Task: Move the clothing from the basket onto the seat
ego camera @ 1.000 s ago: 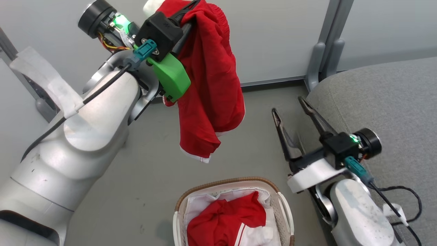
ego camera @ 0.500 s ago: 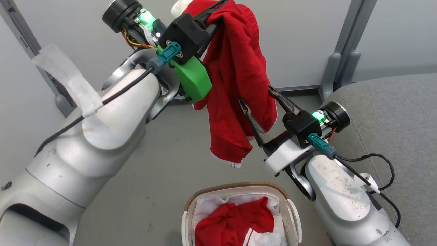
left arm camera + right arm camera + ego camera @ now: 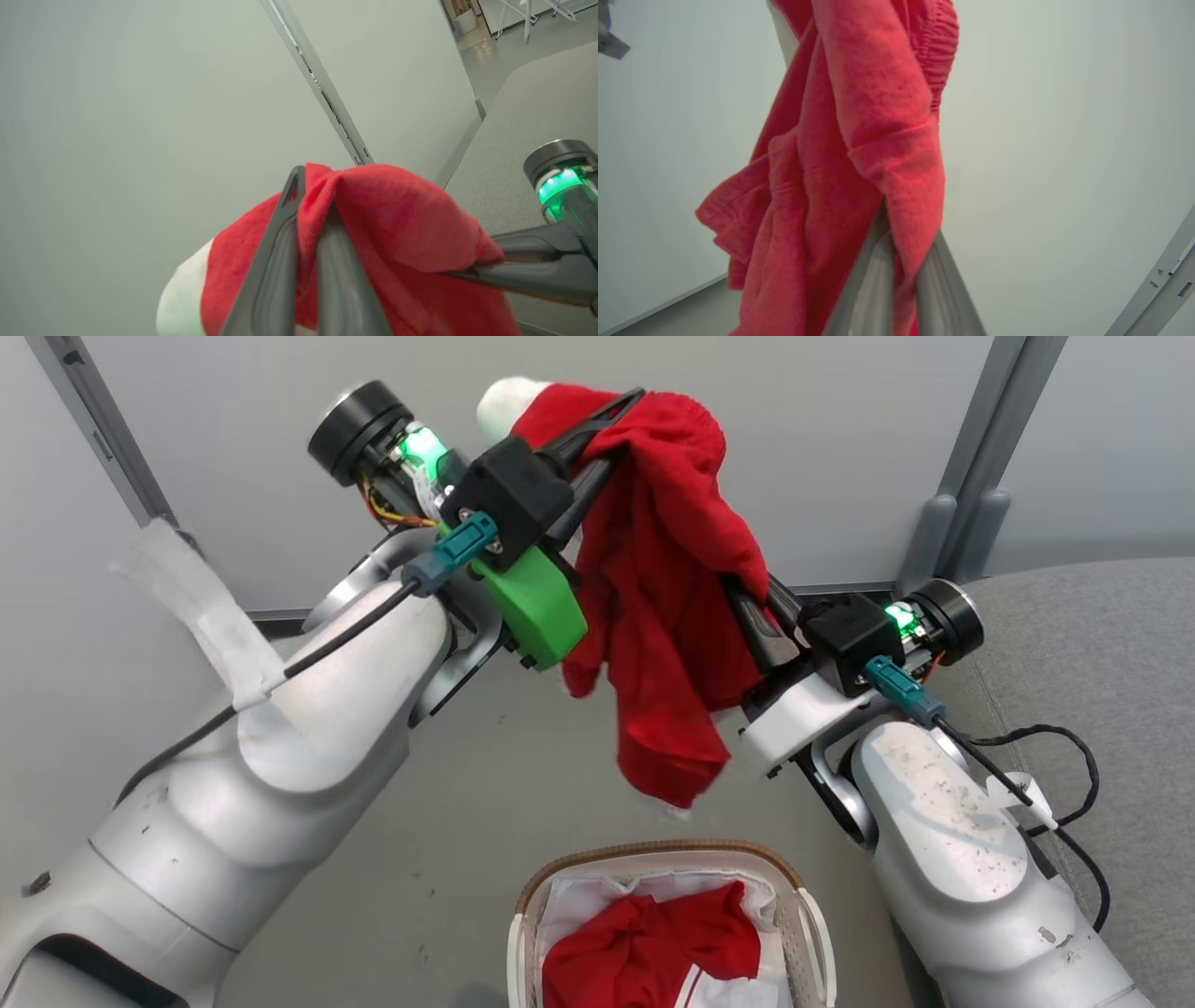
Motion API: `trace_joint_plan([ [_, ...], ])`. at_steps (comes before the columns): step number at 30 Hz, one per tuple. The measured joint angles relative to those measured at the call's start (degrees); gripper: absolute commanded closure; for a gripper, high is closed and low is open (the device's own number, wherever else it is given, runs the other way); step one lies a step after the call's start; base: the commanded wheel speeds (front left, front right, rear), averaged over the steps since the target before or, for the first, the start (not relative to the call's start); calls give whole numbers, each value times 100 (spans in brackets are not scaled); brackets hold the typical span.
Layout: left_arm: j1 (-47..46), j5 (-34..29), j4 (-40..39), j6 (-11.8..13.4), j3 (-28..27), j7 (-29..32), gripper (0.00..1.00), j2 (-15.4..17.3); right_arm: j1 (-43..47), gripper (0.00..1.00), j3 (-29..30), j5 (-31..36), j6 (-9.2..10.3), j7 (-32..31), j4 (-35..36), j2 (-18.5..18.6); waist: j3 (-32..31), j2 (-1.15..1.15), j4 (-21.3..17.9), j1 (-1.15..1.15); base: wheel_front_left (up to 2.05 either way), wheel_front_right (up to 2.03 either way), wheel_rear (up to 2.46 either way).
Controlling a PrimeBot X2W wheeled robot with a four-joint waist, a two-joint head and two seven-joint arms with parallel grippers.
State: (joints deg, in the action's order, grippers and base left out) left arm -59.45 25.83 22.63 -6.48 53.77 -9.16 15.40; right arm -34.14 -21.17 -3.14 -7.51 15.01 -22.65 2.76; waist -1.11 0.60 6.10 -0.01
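our left fingers (image 3: 627, 403) are shut on the top of a red garment (image 3: 663, 616), held high before the wall (image 3: 233, 457). it hangs over the floor (image 3: 485, 821), above the basket (image 3: 653, 851) near us, where a second red garment (image 3: 644, 952) lies on the liner (image 3: 579, 905). our right fingers (image 3: 754, 616) are closed on the hanging garment's right edge, lower down. the seat (image 3: 1102, 644) is at the right, apart from both garments.
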Motion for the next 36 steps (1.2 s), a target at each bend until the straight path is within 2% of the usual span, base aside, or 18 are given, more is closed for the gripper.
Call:
trace_joint_plan([
  [1,67,37,13,19,-4,-16,97,19,1,100,40,0,0,0,0,-2,2,0,-5,0,0,0,0],
  [2,164,77,35,62,-23,-65,84,38,5,100,89,0,0,0,0,-1,5,0,-12,0,0,0,0],
  [3,261,122,57,104,-52,-133,56,52,12,100,123,0,0,0,2,1,10,0,-21,0,0,0,0],
  [4,344,182,81,133,-90,-180,46,60,21,100,147,0,0,0,3,1,13,0,-31,0,0,0,0],
  [5,445,236,112,175,-131,-243,7,73,35,100,186,1,0,0,-2,1,16,0,-42,0,0,0,0],
  [6,554,260,141,207,-156,-305,0,83,46,100,216,1,0,0,-11,0,20,0,-52,0,0,0,0],
  [12,1428,647,147,324,-449,-556,0,20,102,100,378,30,0,0,-45,-1,25,0,-123,0,0,0,0],
  [15,1880,545,5,378,-516,-564,0,46,168,100,486,71,0,0,-60,2,34,0,-164,0,0,0,0],
  [21,3048,392,-544,472,-1106,-599,0,-13,191,100,639,165,0,0,-70,1,86,0,-227,0,0,0,0],
  [27,3839,135,-617,390,-1605,-600,0,-188,217,100,835,286,0,0,-79,0,155,0,-290,0,0,0,0],
  [36,4261,-382,-614,214,-2152,-601,0,-467,242,100,1042,485,-1,0,-83,1,262,0,-592,0,0,0,0],
])
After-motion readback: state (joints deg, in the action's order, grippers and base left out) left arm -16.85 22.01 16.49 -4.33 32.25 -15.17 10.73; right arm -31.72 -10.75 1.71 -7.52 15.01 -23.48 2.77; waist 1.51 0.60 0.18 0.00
